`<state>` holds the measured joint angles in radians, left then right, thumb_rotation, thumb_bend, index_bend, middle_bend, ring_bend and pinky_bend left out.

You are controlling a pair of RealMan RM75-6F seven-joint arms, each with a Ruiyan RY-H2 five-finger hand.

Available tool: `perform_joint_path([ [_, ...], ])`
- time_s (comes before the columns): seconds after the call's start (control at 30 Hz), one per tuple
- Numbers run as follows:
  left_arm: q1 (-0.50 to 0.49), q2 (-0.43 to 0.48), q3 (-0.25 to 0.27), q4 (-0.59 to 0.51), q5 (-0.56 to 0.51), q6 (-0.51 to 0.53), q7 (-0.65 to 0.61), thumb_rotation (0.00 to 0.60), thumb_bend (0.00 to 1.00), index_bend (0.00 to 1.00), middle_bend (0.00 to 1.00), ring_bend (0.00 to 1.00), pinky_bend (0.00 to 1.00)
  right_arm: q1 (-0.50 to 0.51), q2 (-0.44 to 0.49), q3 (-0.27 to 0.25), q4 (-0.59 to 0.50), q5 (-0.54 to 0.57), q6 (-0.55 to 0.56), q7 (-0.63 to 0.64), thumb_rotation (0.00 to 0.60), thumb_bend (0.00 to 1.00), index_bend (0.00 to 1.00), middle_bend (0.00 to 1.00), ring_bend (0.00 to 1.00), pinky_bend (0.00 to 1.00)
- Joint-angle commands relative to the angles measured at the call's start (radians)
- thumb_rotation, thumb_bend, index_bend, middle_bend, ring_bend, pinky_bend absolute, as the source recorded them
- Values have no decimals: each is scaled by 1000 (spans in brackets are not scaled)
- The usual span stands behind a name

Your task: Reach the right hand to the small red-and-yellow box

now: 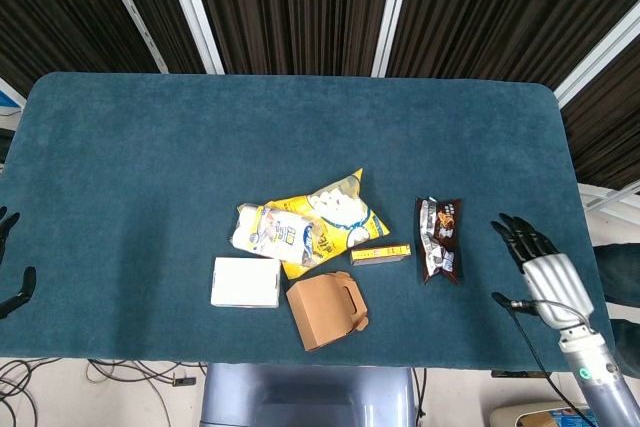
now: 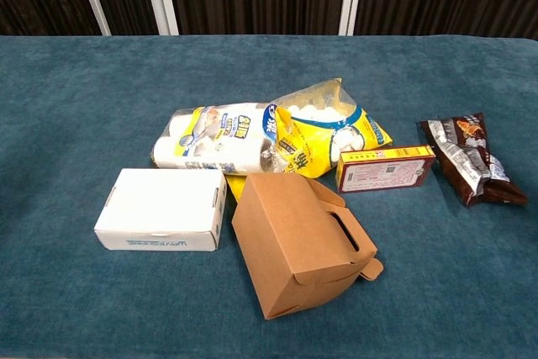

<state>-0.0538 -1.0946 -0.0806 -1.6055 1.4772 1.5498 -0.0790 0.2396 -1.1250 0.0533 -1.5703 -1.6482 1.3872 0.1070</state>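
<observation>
Centrally placed toward the near edge of the worktop (blue-green cloth cover): small red-and-yellow box, standing on its long narrow side, long side roughly parallel to the near edge. Just beside its far-left end, touching or nearly so: yellow snack bag, partly overlapped at its left by a white-and-yellow pack. Just nearer than the box, toward the near edge: brown cardboard carton with a handle cut-out, tilted. Left of the carton: white box, flat. Right of the small red-and-yellow box, apart from it: dark brown wrapper, lying lengthwise toward the far edge.

Near the right end of the near edge: right hand, dark fingers spread apart and pointing toward the far-left, holding nothing, well apart from the small red-and-yellow box, with the dark brown wrapper between. At the left edge, only partly in frame: left hand, fingertips alone visible (posture cannot be told).

Chest view: neither hand shown; box label side facing the camera.
</observation>
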Motion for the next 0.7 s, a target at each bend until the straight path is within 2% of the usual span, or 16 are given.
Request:
perform_joint_path([
  [0.03,1,0,0,-1,0,1,0,600,468,8,0,30,11,104,77,34,-129,25,-155,-54,600,67,27,122,90,207],
  [0.17,1,1,0,-2,-4,-2,0,600,468,8,0,30,11,172,75,75,-200,104,-258,-173,600,67,69,158,131,207],
  [0.37,0,1,0,-3,-7,-5,1,600,469,8,0,30,11,246,-19,124,-236,251,-342,-312,600,72,153,215,192,207],
  [0.53,0,4,0,-7,-11,-9,-2,600,469,8,0,30,11,272,-128,116,-222,328,-355,-410,600,104,194,251,229,207],
  [0.7,1,8,1,-12,-13,-12,-7,600,469,8,0,30,11,273,-240,95,-177,344,-318,-470,600,104,227,272,242,207],
])
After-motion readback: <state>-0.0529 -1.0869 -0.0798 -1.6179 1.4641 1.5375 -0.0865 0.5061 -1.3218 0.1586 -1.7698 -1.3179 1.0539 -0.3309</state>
